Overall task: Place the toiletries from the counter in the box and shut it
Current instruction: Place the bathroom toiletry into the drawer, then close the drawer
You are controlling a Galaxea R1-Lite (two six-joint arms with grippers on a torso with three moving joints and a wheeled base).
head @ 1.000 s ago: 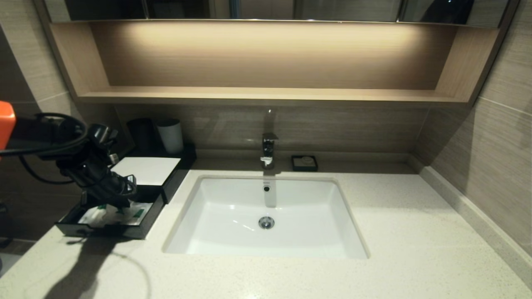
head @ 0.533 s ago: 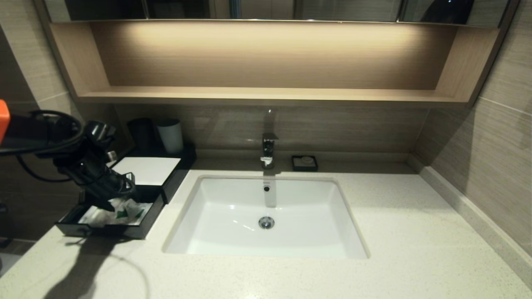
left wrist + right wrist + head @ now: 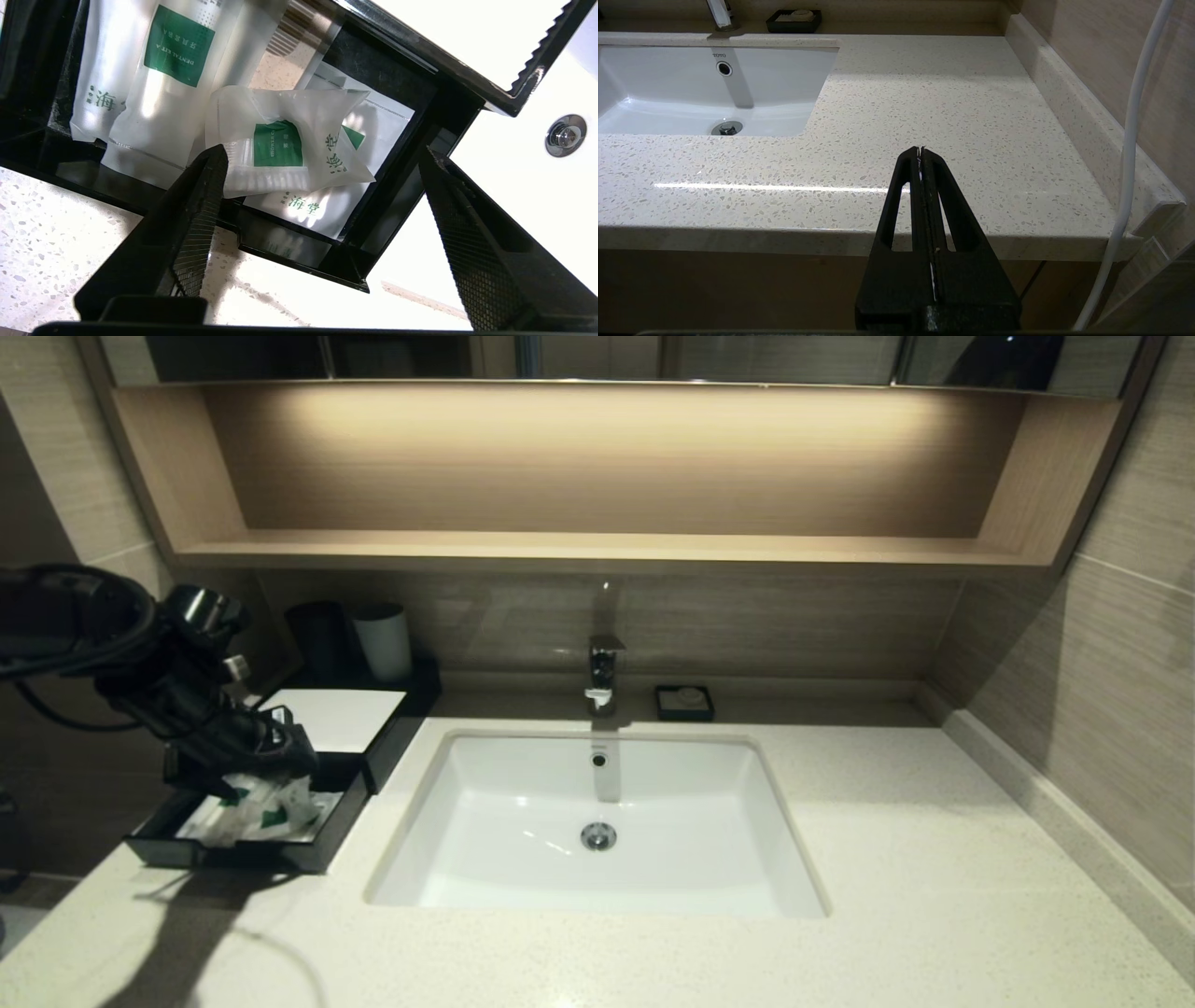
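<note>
The left gripper [image 3: 322, 158] hangs over the black box's [image 3: 322, 845] pulled-out drawer, jaws spread, gripping nothing. The crinkled, green-labelled squarish packet [image 3: 280, 149] lies between them atop other packets. The right gripper [image 3: 920, 151], jaws pressed together, is parked beside the speckled table [image 3: 924, 102].

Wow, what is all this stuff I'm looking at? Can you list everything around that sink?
counter: one, cream speckled stone, around the sink
sink: one, white, set in the counter
tap: one, chrome, behind the sink
soap dish: one, dark, right of the tap
shelf: one, light wood, above the tap
cups: two, one dark, one white, behind the box
box: one, black with white top, left of the sink, drawer pulled out
toiletries: several clear packets with green labels, in the drawer
left gripper: black, open, above the drawer
right gripper: black, shut, before the counter's right edge
</note>
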